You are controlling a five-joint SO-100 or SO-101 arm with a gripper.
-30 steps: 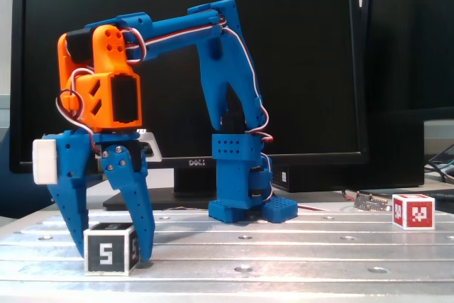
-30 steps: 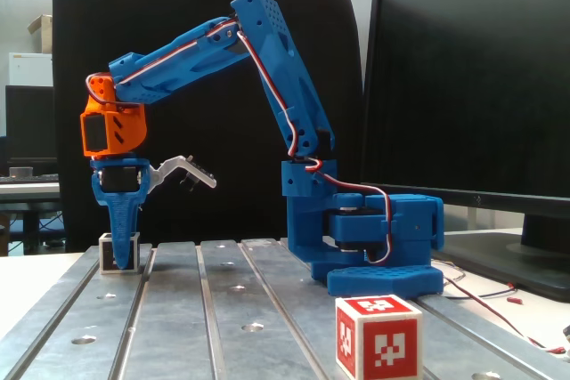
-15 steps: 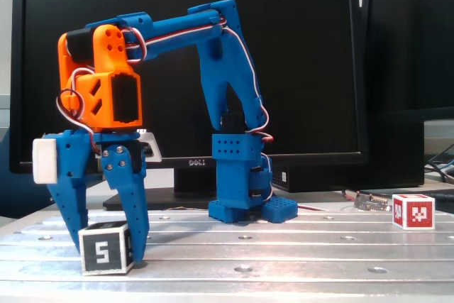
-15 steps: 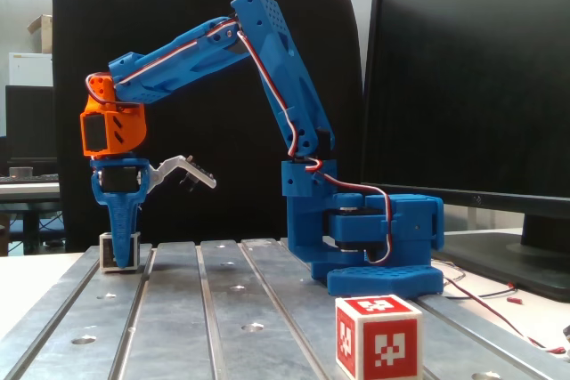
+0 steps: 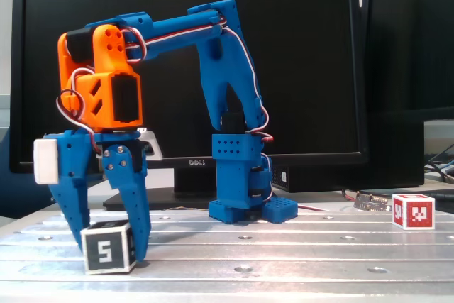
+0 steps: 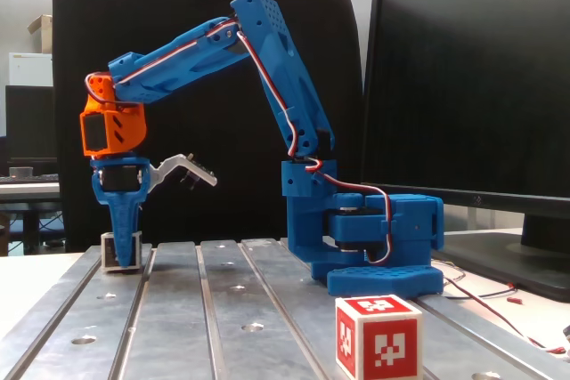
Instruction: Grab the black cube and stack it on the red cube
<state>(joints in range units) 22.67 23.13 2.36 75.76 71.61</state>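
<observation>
Down at the near left corner of the tabletop [image 5: 298,257], as a fixed view shows it, sits the black cube [image 5: 108,247], its "5" face turned to the camera and slightly tilted. Its lower edge looks a touch off the slotted metal on one side, though I cannot tell for sure whether it is lifted. Gripper [image 5: 106,250] straddles it: one blue finger down each flank, closed in against the cube's sides, so it appears clamped. In a fixed view from the side, the gripper [image 6: 122,255] points straight down and hides most of the black cube [image 6: 109,249]; vertical approach suits a clean lift. Arm is stretched far out from its base [image 6: 383,260], elbow high, to reach this corner. Red cube [image 5: 413,211] stands well apart at the far right, alone, top face free; the same red cube [image 6: 378,336] fills the foreground in the side view. Judgement: grasp made, lift and carry not yet done.
</observation>
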